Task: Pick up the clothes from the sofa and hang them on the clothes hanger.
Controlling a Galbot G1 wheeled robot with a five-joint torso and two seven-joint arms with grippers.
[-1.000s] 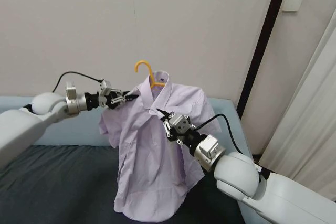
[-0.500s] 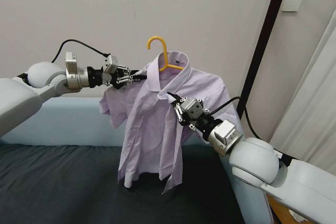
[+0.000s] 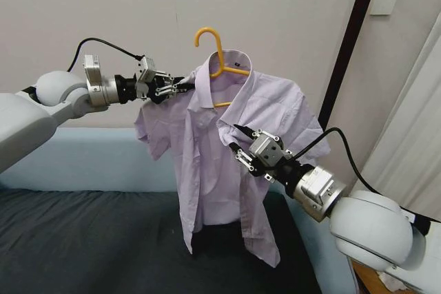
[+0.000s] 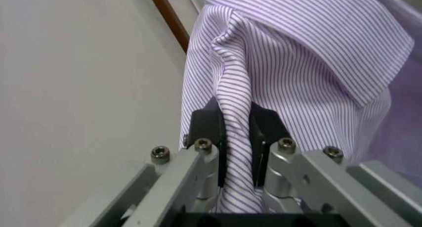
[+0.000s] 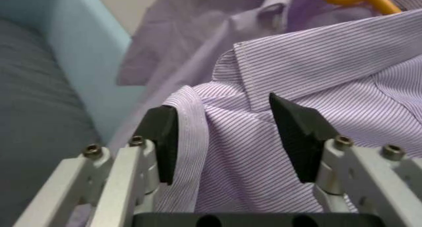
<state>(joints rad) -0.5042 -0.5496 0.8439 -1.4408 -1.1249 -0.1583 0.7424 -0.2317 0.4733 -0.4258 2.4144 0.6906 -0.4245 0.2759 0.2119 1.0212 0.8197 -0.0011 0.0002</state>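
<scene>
The left gripper holds a lilac striped shirt (image 3: 269,111), already draped on a yellow hanger (image 3: 218,51), well above the sofa (image 3: 76,239). The left gripper (image 3: 172,88) is pinched tight on the shoulder fabric beside the collar. The right gripper (image 3: 238,146) straddles the shirt front with jaws apart. Pickup appears complete; the hanger's hook is free, so hooking it onto a rail seems to remain.

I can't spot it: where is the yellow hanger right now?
Head view, upper centre: the yellow hanger sits in the collar of the shirt, beside the left gripper and above the right gripper.
</scene>
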